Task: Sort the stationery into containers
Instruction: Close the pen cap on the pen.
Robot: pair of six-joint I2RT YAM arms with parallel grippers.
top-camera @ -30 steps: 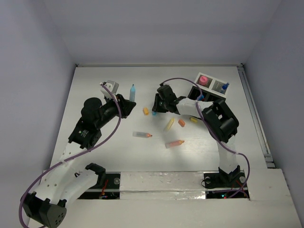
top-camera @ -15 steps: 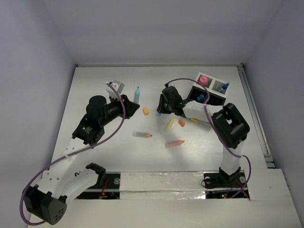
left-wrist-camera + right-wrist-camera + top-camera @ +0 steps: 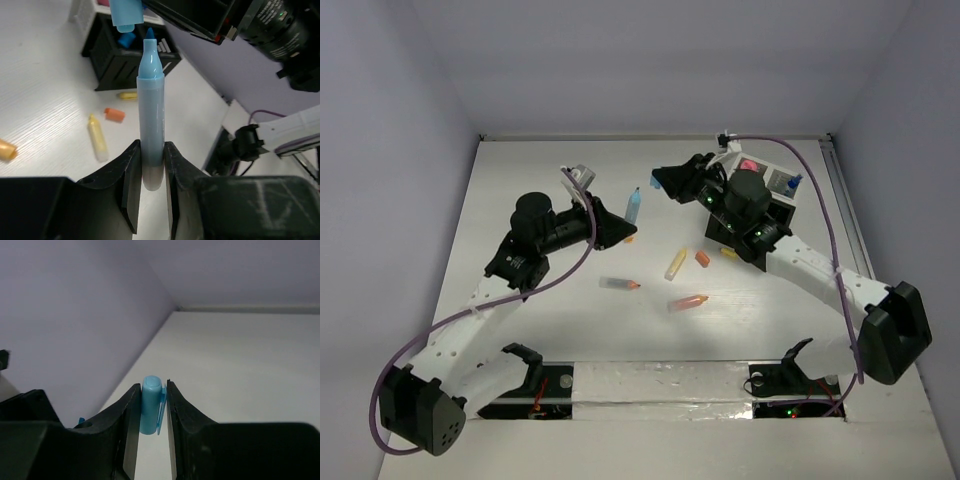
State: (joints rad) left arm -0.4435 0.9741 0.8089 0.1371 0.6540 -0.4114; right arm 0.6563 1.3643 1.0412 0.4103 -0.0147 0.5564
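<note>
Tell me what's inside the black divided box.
A pink piece and a blue piece in far compartments, another blue piece nearer; the right arm hides the rest.

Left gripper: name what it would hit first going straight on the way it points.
The left gripper carries a light-blue uncapped marker; its tip would likely meet the light-blue cap in the right gripper first, though the cap sits slightly off-line and depth is unclear.

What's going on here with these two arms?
The left hand grips an uncapped light-blue marker by its lower end, tip toward the right hand, which pinches a blue cap. Cap and tip are close but apart. Yellow and orange pieces lie loose on the table near the black box.
</note>
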